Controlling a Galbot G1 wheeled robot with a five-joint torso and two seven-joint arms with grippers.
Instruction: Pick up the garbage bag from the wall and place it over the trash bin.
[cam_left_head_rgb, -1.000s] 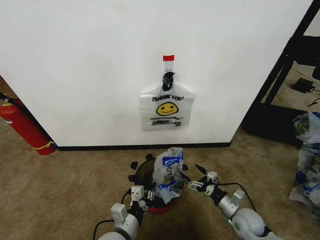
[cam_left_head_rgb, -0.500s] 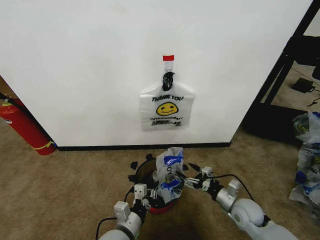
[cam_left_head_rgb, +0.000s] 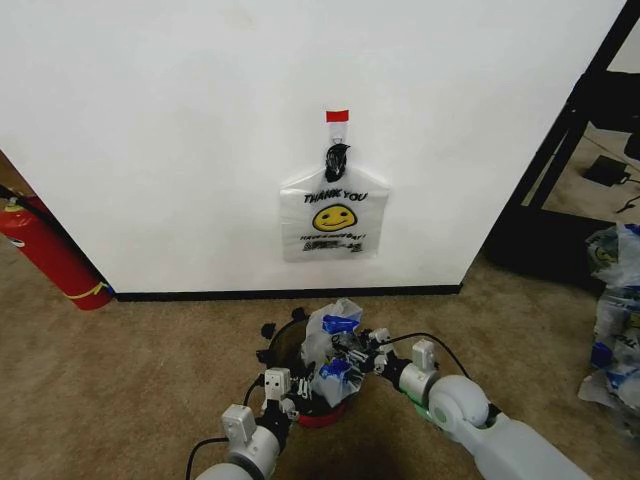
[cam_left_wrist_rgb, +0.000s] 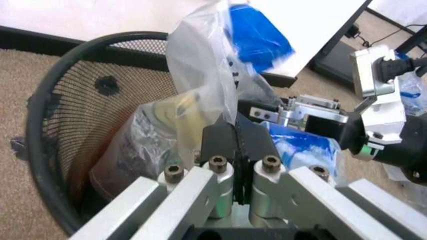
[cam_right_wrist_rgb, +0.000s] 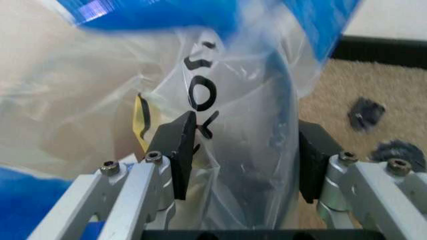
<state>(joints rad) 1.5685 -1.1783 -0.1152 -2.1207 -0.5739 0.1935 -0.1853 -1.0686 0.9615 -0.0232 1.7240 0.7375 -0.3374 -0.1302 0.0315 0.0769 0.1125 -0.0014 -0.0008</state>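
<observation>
On the left, the left gripper (cam_left_head_rgb: 283, 398) sits at the near rim of the trash bin (cam_left_head_rgb: 281, 345), its pads pressed together on a fold of the garbage bag (cam_left_head_rgb: 333, 352); the left wrist view shows the film caught between them. The bag itself is crumpled in a heap over the bin's mouth rather than spread around the rim, while another one with the smiley face hangs on the hook on the wall (cam_left_head_rgb: 150, 130) behind. To the right, the right gripper (cam_right_wrist_rgb: 243, 157) has its pads spread with loose plastic lying between them, not yet clamped. The film is thin and slippery, so if that gripper closes on a single layer or a wrinkle, it may tear or slip free. Pulling against the left pinch could also drag the light bin sideways or tip it.
</observation>
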